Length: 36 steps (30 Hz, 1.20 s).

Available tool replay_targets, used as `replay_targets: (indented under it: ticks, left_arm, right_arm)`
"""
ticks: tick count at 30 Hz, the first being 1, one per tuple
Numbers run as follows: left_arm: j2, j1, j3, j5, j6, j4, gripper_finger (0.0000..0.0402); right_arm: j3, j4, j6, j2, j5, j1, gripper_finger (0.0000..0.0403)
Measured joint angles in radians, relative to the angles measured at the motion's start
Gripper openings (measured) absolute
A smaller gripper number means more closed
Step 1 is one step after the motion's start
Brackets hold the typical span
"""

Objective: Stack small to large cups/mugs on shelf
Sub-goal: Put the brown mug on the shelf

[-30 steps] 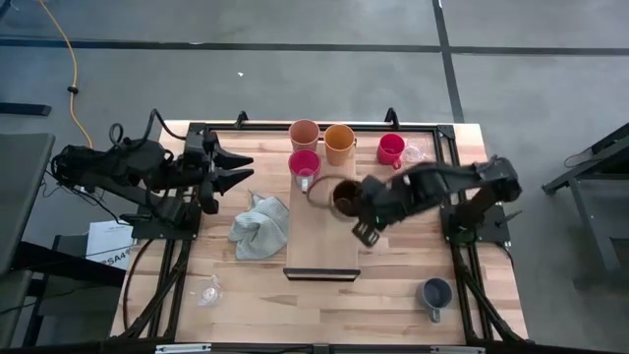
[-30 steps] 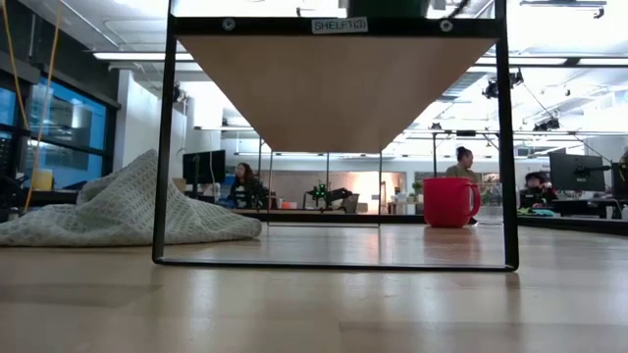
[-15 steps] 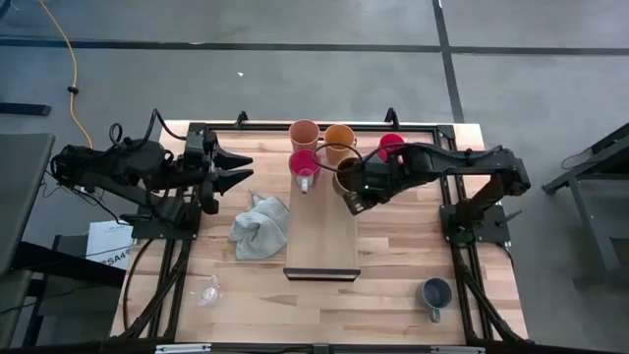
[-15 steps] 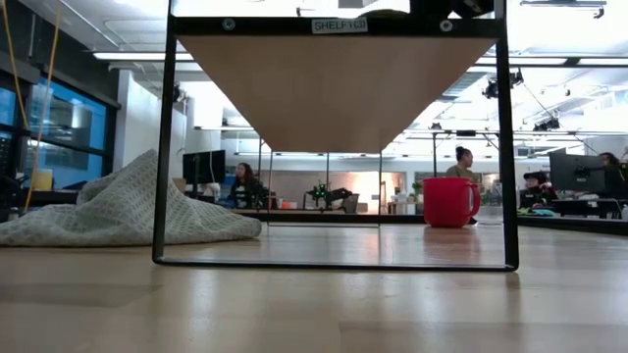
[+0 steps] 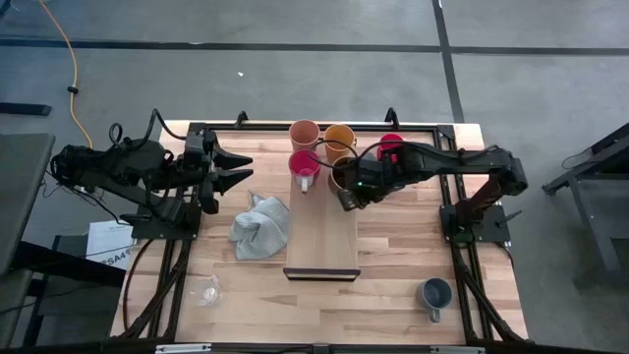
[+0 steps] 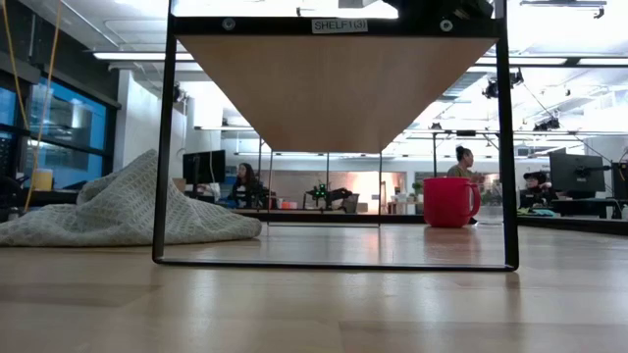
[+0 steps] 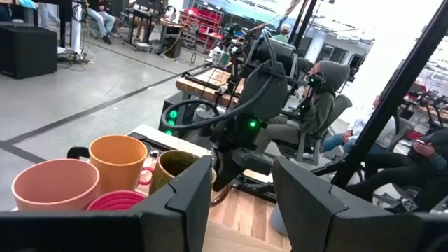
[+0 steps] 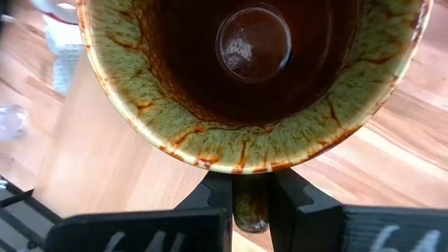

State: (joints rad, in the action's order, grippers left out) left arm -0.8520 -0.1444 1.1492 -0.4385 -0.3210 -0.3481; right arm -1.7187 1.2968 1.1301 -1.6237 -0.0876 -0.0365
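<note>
Two fingers of the right gripper [image 8: 250, 203] pinch the brown mug [image 5: 345, 173] by its handle over the shelf [image 5: 322, 246] — left gripper [image 5: 242, 168] waits spread open, off to the side.

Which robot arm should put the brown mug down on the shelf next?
The right arm. Its gripper already pinches the brown mug by the handle, right over the shelf beside the pink cup. The left gripper waits open at the table's left edge, holding nothing.
</note>
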Motion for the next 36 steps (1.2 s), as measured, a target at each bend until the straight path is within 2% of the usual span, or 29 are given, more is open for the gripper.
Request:
replay_targets:
  ticks: [6,14,25,36]
  left_arm:
    - [0.000,0.000,0.000,0.000,0.002,-0.001,0.0140]
    - [0.000,0.000,0.000,0.000,0.002,-0.007,0.0140]
    - [0.000,0.000,0.000,0.000,0.002,-0.009,0.0140]
    - [0.000,0.000,0.000,0.000,0.002,-0.014,0.0140]
  right_arm:
    - [0.000,-0.036,0.007,-0.017,0.028,0.017,0.0023]
    - [0.000,-0.065,0.014,-0.019,0.009,0.024,0.0058]
    - [0.000,-0.118,0.014,-0.019,-0.013,0.023,0.0084]
    - [0.000,-0.063,0.016,-0.019,-0.072,0.024,0.0145]
